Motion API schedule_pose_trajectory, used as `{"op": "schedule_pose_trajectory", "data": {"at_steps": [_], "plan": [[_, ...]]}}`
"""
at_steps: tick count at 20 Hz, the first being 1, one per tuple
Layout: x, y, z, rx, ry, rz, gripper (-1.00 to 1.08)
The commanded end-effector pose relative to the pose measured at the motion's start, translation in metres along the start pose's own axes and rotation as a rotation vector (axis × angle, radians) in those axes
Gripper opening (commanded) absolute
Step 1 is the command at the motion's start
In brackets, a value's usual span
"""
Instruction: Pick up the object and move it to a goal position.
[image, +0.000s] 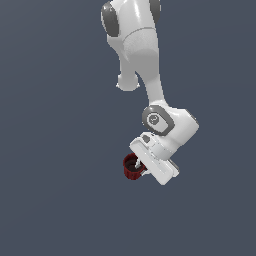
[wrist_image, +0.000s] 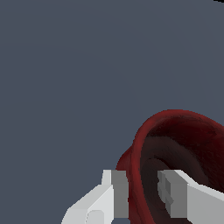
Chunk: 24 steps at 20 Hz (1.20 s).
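Observation:
The dark red mug (image: 131, 168) sits just under the arm's white hand, towards the exterior view's left of it, with its dark inside showing. In the wrist view the mug (wrist_image: 183, 131) fills the corner close to the camera, its opening turned towards it. My gripper (image: 141, 166) reaches down at a tilt onto the mug's rim. In the wrist view my gripper (wrist_image: 142, 190) has its two fingers close together across the mug's wall, one finger (wrist_image: 118, 192) outside and the other finger (wrist_image: 173, 194) inside. The mug's handle is not visible.
A plain dark grey-blue surface (image: 50, 200) nearly fills both views. The white arm (image: 145, 65) comes down from the top of the exterior view. No other objects show, only a small black corner past the surface's edge at the wrist view's top right.

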<state>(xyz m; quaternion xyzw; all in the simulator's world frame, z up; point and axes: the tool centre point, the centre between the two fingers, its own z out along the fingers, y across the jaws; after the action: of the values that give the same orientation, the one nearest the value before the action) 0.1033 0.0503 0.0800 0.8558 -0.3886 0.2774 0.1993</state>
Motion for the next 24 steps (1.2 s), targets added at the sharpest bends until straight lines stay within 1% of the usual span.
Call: {"op": "schedule_pose_trajectory", "data": {"at_steps": [1, 5, 8, 24], "plan": [[0.013, 0.010, -0.005, 0.001, 0.002, 0.003, -1.00], [0.036, 0.033, -0.013, 0.001, 0.001, 0.003, -1.00], [0.060, 0.056, -0.022, 0.000, 0.000, 0.003, -1.00], [0.212, 0.201, -0.078, -0.001, -0.003, 0.004, -1.00]]}}
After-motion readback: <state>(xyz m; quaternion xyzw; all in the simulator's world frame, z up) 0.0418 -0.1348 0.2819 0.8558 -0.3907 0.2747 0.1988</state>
